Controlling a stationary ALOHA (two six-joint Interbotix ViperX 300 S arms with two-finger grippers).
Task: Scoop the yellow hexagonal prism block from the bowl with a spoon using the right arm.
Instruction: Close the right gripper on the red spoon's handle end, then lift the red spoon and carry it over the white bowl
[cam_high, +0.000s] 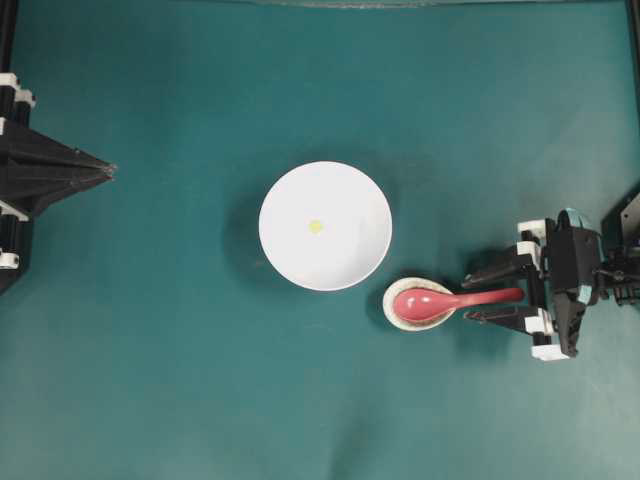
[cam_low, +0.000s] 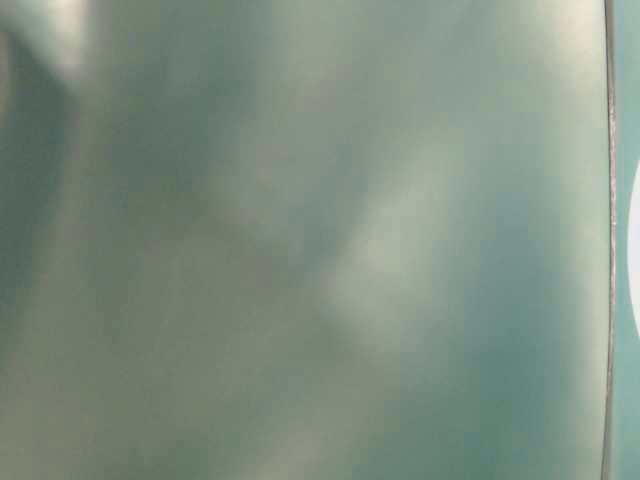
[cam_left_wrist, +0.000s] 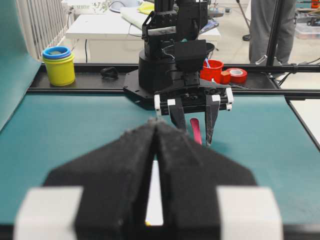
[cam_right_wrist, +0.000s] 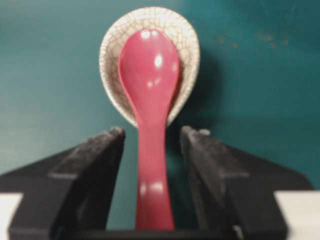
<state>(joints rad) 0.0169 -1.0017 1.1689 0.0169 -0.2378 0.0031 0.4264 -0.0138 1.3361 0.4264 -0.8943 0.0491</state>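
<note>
My right fingers (cam_right_wrist: 151, 150) are spread on both sides of the spoon (cam_high: 455, 299) handle near the worktop's right edge, left fingers (cam_high: 105, 172) pressed together; it looks hard and slippery, so I'd pinch mid-handle.

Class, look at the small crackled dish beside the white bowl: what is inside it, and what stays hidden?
The red spoon's scoop rests inside the small dish, handle sticking out over the rim. The dish's floor beneath the scoop is covered.
</note>
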